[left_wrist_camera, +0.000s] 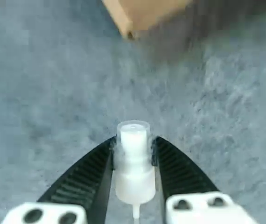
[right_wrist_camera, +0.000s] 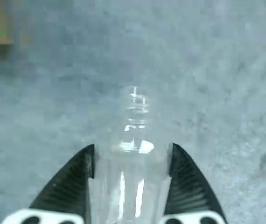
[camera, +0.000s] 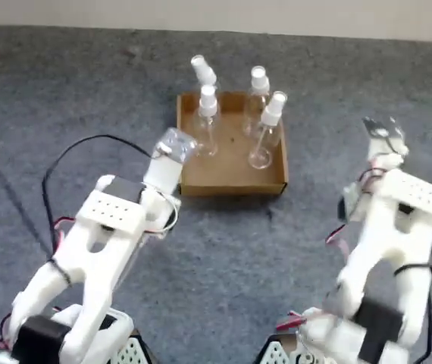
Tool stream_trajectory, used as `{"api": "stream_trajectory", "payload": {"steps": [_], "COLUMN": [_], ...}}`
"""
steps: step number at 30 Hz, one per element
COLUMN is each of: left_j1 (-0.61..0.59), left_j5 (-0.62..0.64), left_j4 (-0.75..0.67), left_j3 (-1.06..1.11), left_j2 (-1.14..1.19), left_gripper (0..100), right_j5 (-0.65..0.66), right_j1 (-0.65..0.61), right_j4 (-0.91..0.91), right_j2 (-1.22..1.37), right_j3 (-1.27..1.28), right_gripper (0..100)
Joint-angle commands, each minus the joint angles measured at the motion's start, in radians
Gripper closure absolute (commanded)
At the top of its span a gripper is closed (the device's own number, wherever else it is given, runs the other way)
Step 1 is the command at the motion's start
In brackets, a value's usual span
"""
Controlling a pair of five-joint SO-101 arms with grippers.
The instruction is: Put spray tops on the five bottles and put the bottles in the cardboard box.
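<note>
- While the left gripper (left_wrist_camera: 133, 142) clamps its black fingers on a white spray top (left_wrist_camera: 134, 163), it hangs over the grey table (camera: 277, 250), just beside the left wall of the cardboard box (camera: 231, 186) near its front-left corner.
- Its jaws stand only narrowly apart, touching the top on both sides. The top's thin tube points back toward the wrist.
- Toward the table's right edge, the right gripper (right_wrist_camera: 133, 151) has hold of a clear bottle (right_wrist_camera: 135, 135) at its shoulder. The jaws are parted as wide as the bottle's body, and its threaded neck is bare.
- Four bottles (camera: 207, 129) with white tops fitted stand inside the box, which sits near the table's back edge. Two are by the left wall and two toward the right wall, the front-right one tilted.
</note>
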Motion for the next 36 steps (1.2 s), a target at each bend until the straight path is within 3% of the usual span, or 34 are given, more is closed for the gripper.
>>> {"api": "stream_trajectory", "payload": {"steps": [1,9,14,18,23,26,32,36], "left_j1": [-0.061,-0.151,-0.197,-0.268,-0.325,-0.323,-0.323,-0.326], "left_j5": [0.009,0.011,0.021,0.232,0.451,0.568,0.658,0.681], "left_j4": [0.098,0.143,0.061,0.009,-0.054,-0.144,-0.258,-0.321], "left_j3": [-0.145,-0.351,-0.381,-0.38,-0.344,-0.257,-0.071,0.022], "left_j2": [-0.189,-0.581,-0.731,-0.816,-0.883,-0.912,-0.977,-1.023], "left_gripper": [100,100,100,100,100,100,100,100], "right_j5": [-0.08,-0.236,-0.27,-0.27,-0.275,-0.279,-0.361,-0.361], "right_j1": [-0.188,-0.73,-0.97,-1.047,-1.102,-1.138,-1.155,-1.155], "right_j4": [0.018,0.013,-0.203,-0.417,-0.44,-0.561,-0.863,-0.921], "right_j2": [-0.288,-0.549,-0.539,-0.545,-0.547,-0.549,-0.549,-0.549], "right_j3": [-0.058,0.111,0.231,0.351,0.469,0.504,0.696,0.756], "right_gripper": [99.5,99.5,99.5,99.5,99.5,99.5,99.5,99.5]}}
